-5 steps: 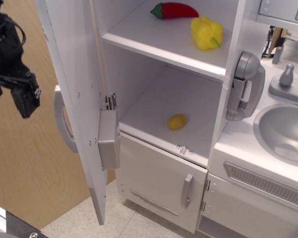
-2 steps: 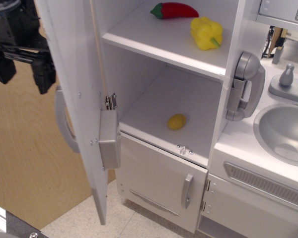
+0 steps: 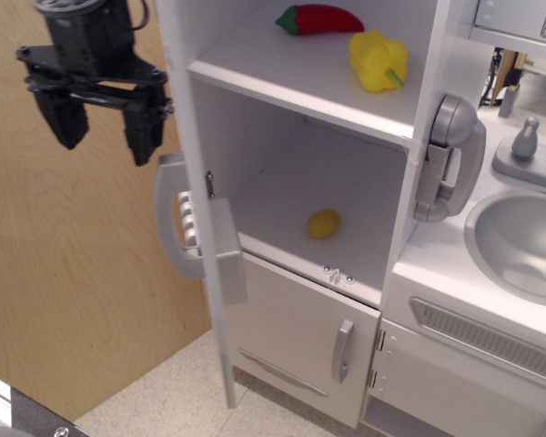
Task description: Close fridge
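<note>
the gripper (image 3: 100, 127) hangs at the upper left, fingers pointing down and spread wide with nothing between them, parked just off the outer face of the fridge door (image 3: 200, 209). that open spread makes sense: closing a door needs a push, not a grasp, so the near finger (image 3: 143, 127) sits right beside the door's outer side, above the grey handle (image 3: 168, 218), where a sideways shove would swing the panel toward the cabinet. whether it is actually touching the door i can't tell from this angle. the door stands edge-on to the camera, so the fridge (image 3: 318, 155) is plainly not shut yet and its shelves show. a red pepper (image 3: 320, 18) and a yellow pepper (image 3: 379, 60) sit on the upper shelf, a small lemon (image 3: 324, 223) on the lower one, all set well back from the front edge, so none looks likely to catch the door. my read: mid-push, a good swing left.
</note>
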Tool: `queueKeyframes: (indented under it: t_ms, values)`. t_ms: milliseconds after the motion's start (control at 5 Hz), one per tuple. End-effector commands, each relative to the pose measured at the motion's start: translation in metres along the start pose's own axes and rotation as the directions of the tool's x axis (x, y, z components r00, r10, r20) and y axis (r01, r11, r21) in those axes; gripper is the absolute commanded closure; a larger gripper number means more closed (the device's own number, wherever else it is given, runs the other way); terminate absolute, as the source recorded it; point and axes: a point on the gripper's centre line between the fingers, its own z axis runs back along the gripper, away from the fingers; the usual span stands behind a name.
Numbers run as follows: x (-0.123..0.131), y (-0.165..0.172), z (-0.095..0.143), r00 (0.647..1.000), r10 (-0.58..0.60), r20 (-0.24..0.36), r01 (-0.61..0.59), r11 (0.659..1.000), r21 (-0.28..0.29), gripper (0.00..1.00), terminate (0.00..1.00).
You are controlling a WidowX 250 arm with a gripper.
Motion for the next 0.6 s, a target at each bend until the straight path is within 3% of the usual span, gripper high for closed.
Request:
queueKeyframes:
  t_ms: [0, 400]
  values:
    - [0.045, -0.023, 0.017, 0.998, 0.054, 0.035, -0.053, 0.998, -0.012, 0.0, 0.0]
    - [0.072, -0.043, 0.009, 0.996, 0.063, 0.058, -0.064, 0.998, 0.005, 0.0, 0.0]
